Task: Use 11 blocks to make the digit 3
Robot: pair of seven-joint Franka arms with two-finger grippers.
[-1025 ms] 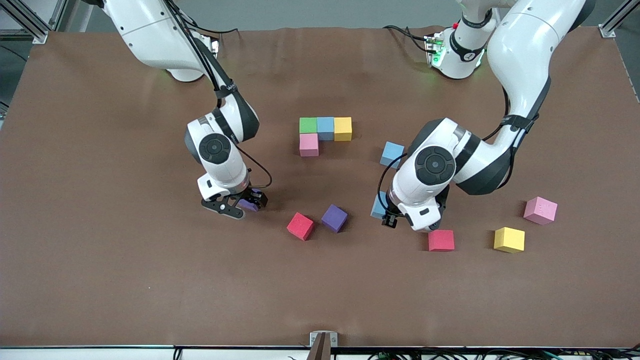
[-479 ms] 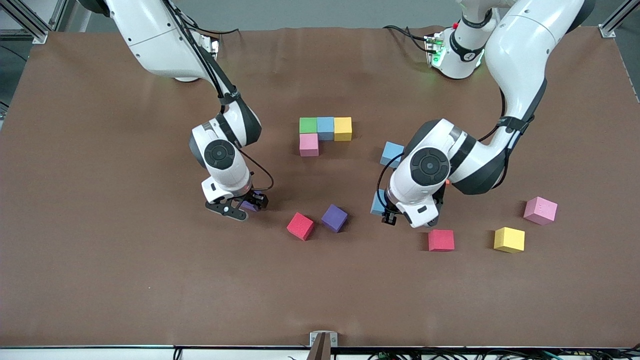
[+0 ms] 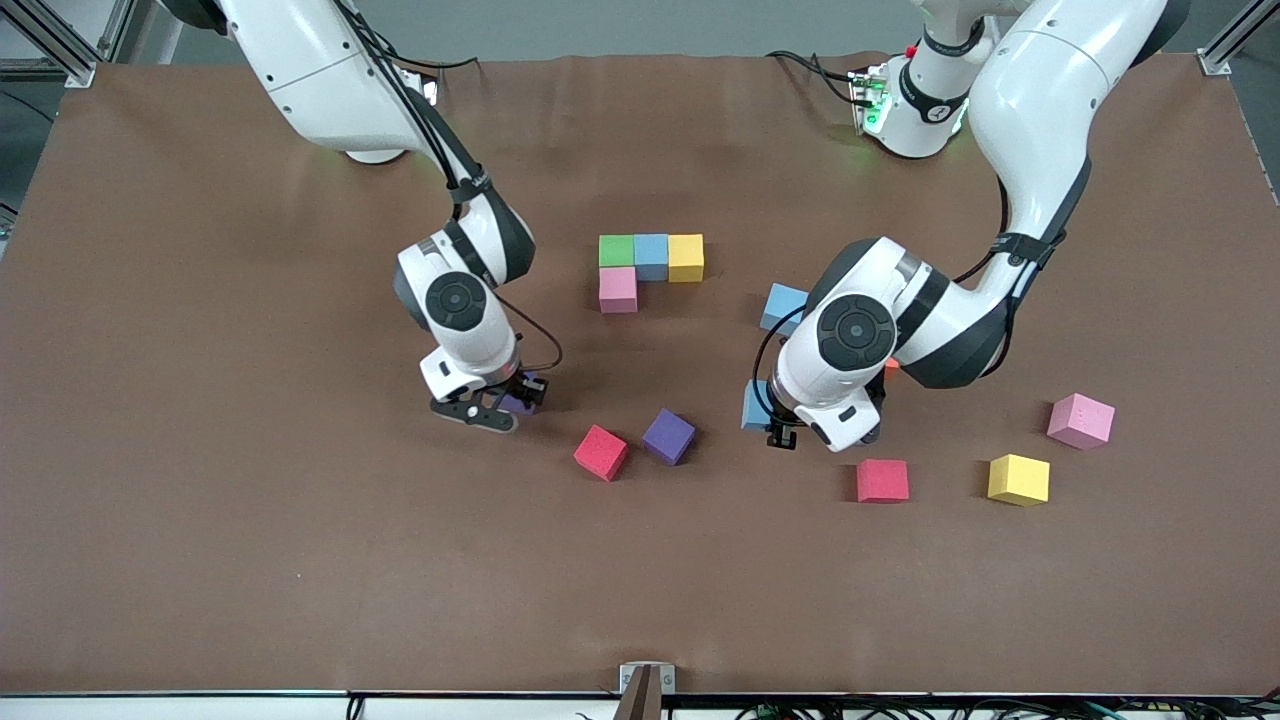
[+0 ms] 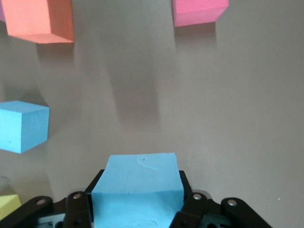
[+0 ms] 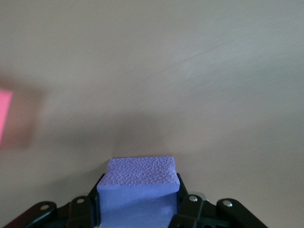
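Both arms are out over the brown bench (image 3: pixel 200 500) at once. The left hand (image 4: pixel 137 211) is clamped on a light blue block (image 4: pixel 137 190), fingers pressed to its two sides, and the front view shows that block (image 3: pixel 755 405) peeking out beside the wrist, over the bench between the purple block (image 3: pixel 668 436) and the red block (image 3: pixel 882 480). The right hand (image 5: pixel 137 209) is clamped on a purple block of its own (image 5: pixel 138 187), low over the bench toward the right arm's end, just beside another red block (image 3: pixel 601 452); whether that held block touches the bench, I cannot tell.

Now the start of the digit 3 (image 3: pixel 650 265): a row of green block (image 3: pixel 616 250), light blue block (image 3: pixel 650 255) and yellow block (image 3: pixel 686 257), all touching, and a pink block (image 3: pixel 618 289) tucked against the green one on the side nearer the front camera. Four blocks are placed.

Loose pieces: a third light blue block (image 3: pixel 783 306) sits partly hidden by the left arm, near the figure. Toward the left arm's end lie a yellow block (image 3: pixel 1018 479) and a pink block (image 3: pixel 1080 420), apart from one another, the yellow nearer the camera. The left wrist view also catches an orange cube (image 4: pixel 40 20) on the bench; in the front view only a sliver of it shows by the left arm's elbow.

No containers here; every block rests on the bench or in a hand.
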